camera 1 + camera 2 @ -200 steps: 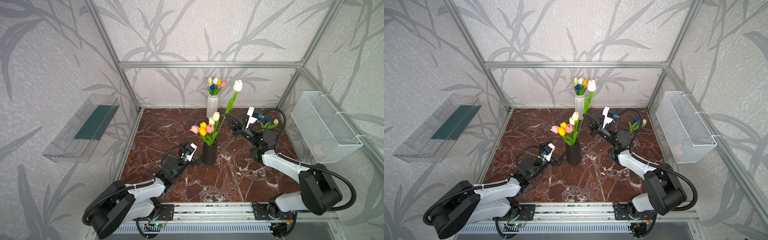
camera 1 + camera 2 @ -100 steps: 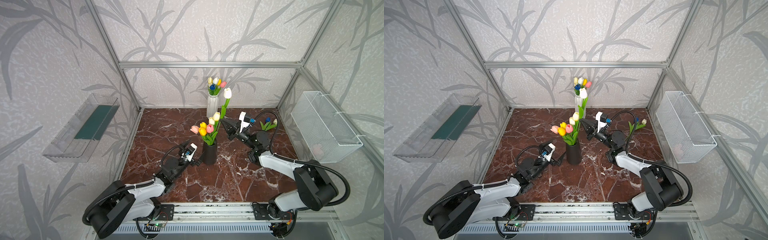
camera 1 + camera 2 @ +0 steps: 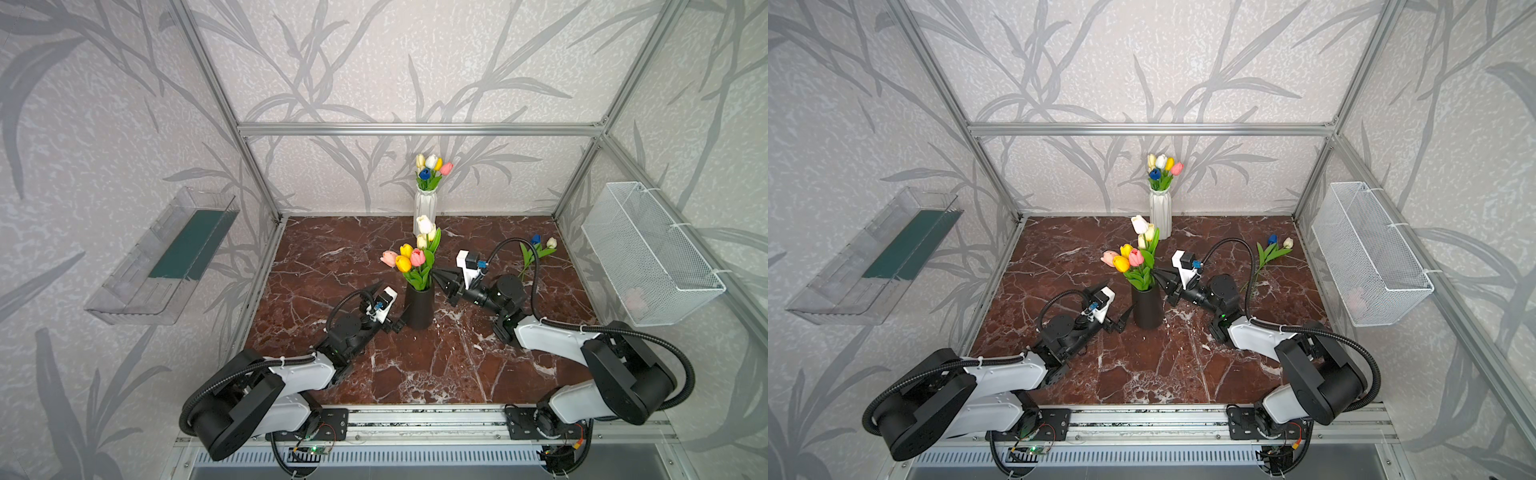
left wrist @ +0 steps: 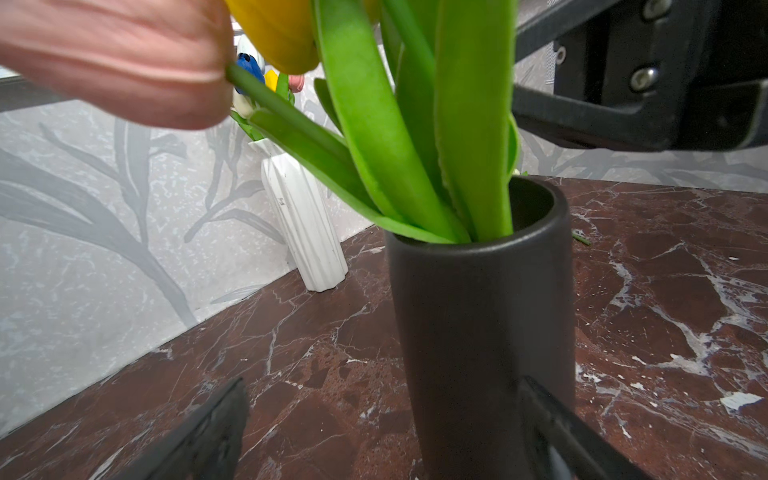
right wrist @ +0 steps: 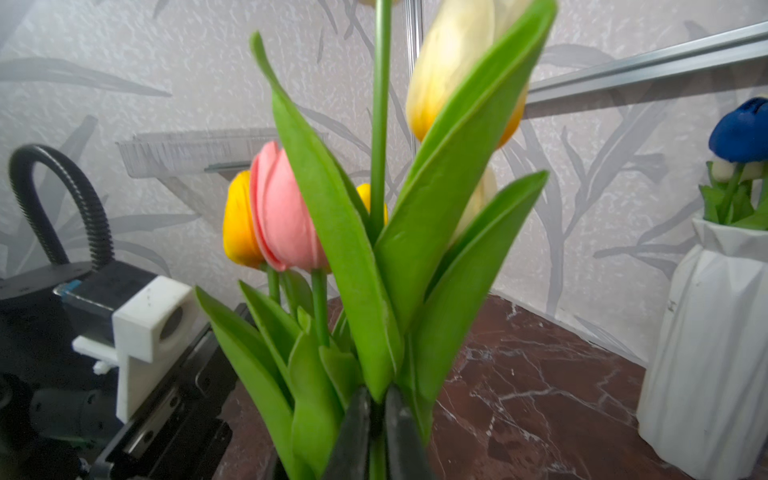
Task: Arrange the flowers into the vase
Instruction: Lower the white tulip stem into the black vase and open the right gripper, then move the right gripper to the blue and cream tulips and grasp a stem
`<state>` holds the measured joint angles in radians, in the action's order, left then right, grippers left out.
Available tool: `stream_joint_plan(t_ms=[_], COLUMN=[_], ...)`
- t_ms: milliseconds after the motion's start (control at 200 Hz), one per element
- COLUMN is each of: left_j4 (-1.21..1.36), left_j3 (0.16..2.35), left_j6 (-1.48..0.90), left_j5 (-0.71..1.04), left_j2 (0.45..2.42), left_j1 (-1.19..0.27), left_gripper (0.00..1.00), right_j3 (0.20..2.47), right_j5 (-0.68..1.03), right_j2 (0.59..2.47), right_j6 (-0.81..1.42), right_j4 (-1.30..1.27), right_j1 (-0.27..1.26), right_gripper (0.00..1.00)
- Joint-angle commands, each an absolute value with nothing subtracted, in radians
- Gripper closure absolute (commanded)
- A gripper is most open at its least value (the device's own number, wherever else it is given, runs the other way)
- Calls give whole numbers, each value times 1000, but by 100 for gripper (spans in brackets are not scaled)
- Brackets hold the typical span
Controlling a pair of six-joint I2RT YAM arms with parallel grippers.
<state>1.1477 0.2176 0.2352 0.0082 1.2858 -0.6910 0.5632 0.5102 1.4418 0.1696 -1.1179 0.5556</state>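
A black vase [image 3: 419,307] [image 3: 1147,309] stands mid-table and holds several flowers: yellow, pink and cream tulips. A taller white tulip [image 3: 424,224] [image 3: 1139,224] rises above the bunch. My right gripper [image 3: 440,282] [image 5: 376,409] sits just right of the vase rim, its fingers close on either side of that tulip's stem [image 5: 380,124] among the leaves. My left gripper [image 3: 395,324] [image 4: 380,436] stays low at the vase's left, wide open, with the vase body [image 4: 478,332] between its fingers, closer to one. Two loose flowers [image 3: 536,251] [image 3: 1273,249], blue and white, lie at the back right.
A white ribbed vase [image 3: 424,208] [image 5: 715,353] with several tulips stands at the back wall. A wire basket [image 3: 648,253] hangs on the right wall and a clear shelf [image 3: 166,257] on the left wall. Brown marble table [image 3: 415,374].
My right gripper has moved left and down to the black vase, lowering the white tulip into the bunch. The left arm has moved only slightly.
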Motion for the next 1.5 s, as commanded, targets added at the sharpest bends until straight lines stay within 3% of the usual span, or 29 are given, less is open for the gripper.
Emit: stream_joint_plan(t_ms=[0, 140, 285, 455, 540, 645, 810, 1060, 1185, 1495], left_j4=[1216, 1228, 1245, 1249, 1248, 1247, 1247, 1256, 1251, 1243], left_j3=[216, 225, 229, 230, 232, 235, 236, 235, 233, 230], left_j6=[243, 243, 246, 241, 232, 233, 228, 229, 235, 244], left_j5=[13, 18, 13, 26, 26, 34, 38, 33, 28, 20], left_j2=[1304, 1323, 1331, 1325, 1327, 1335, 1353, 1365, 1361, 1354], left_j1=[-686, -687, -687, -687, -688, -688, -688, -688, -688, -688], left_gripper=[1, 1, 1, 1, 1, 1, 0, 1, 1, 1], right_j3=[567, 565, 541, 528, 660, 884, 1161, 1482, 1597, 1687], right_j5=[443, 381, 303, 15, -105, -273, -167, -156, -119, -149], right_j2=[1356, 1227, 1036, 922, 1033, 1268, 1607, 1960, 2085, 2211], right_j6=[114, 77, 51, 95, 161, 224, 338, 324, 322, 351], right_j4=[-1009, -883, -753, -579, -346, -25, 243, 520, 603, 668], right_j1=[559, 555, 523, 344, 212, 103, -53, -92, -110, -115], right_gripper=[64, 44, 38, 39, 46, 46, 55, 58, 64, 73])
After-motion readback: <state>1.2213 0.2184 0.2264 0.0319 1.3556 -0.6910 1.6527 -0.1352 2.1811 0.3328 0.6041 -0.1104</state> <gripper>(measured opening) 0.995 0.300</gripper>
